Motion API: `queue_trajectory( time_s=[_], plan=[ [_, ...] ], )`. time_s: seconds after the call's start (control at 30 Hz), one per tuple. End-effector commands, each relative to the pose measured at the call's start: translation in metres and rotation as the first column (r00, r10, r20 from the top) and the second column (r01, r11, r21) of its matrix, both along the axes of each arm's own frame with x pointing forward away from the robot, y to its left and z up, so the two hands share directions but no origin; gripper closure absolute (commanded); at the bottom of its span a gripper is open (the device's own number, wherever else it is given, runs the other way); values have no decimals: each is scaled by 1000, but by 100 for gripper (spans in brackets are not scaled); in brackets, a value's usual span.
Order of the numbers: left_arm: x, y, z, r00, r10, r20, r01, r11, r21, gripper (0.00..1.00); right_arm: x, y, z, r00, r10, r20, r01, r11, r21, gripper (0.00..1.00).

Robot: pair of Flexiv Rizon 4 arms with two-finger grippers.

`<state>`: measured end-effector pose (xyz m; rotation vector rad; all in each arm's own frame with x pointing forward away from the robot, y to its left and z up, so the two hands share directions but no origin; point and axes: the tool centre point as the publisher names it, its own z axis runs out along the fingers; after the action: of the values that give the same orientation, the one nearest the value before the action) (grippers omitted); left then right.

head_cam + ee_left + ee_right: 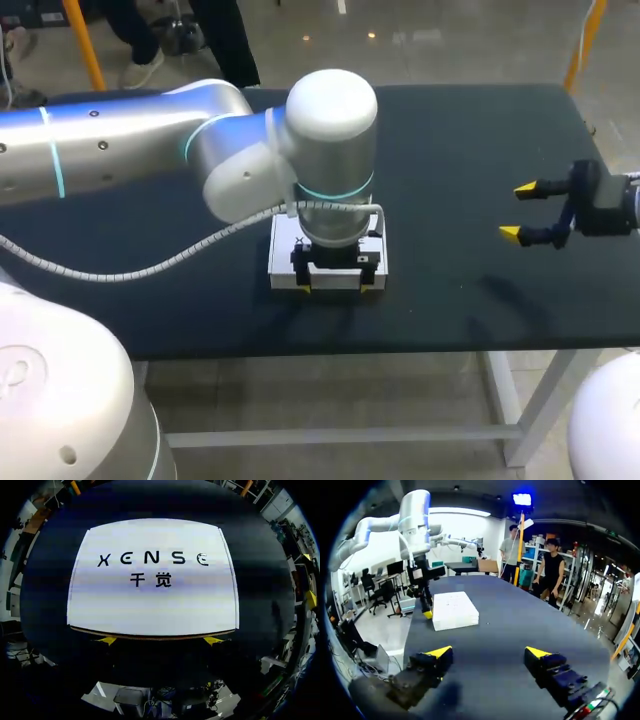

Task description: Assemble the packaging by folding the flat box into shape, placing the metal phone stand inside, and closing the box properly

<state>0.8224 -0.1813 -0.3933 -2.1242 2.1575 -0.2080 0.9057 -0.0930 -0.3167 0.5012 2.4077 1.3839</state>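
One box (283,258) | likely light, smooth cardboard, crushable; grip opposite walls | left hand (334,289) spread at its edge | right hand (517,211) spread

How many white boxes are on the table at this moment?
1. The white box lies a little toward the front from the middle of the table, below the left gripper, which hides part of it. No second box shows in any view.

Box (282,255) largely hidden beneath the left arm (330,140), right arm (630,205) cut off at view's edge
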Motion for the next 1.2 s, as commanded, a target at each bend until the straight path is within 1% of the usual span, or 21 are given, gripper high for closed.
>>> queue_trajectory(
  time_s=[0.03, 0.1, 0.3, 0.33, 0.5, 0.57, 1.07, 1.2],
  plan=[
    [15, -4, 0, 1000, 6, -6, -6, 1000, 18, 0, 0, -3, -1, 997, 17, 72, -27, 990, 141, 0],
    [23, -4, 1, 1000, 17, 4, -17, 999, 27, 0, 0, -3, -1, 997, 17, 72, -27, 990, 141, 0],
    [42, -1, 2, 1000, 26, 12, -27, 999, 25, 0, 0, -3, -1, 997, 17, 72, -27, 990, 141, 0],
    [45, 0, 2, 999, 40, 21, -40, 999, 31, 0, 0, -3, -1, 997, 17, 72, -27, 990, 141, 0],
    [63, 4, 4, 999, 46, 28, -47, 999, 23, 0, 0, -3, -1, 997, 17, 72, -27, 990, 141, 0],
    [68, 4, 4, 998, 57, 33, -58, 998, 33, 0, 0, -3, -1, 997, 17, 72, -27, 990, 141, 0],
    [132, 11, 3, 998, 57, 24, -58, 997, 42, 0, 0, -3, -1, 997, 17, 72, -27, 990, 141, 0],
    [148, 12, 3, 998, 63, 27, -64, 997, 53, 0, 0, -3, -1, 997, 17, 72, -27, 990, 141, 0]
  ],
)
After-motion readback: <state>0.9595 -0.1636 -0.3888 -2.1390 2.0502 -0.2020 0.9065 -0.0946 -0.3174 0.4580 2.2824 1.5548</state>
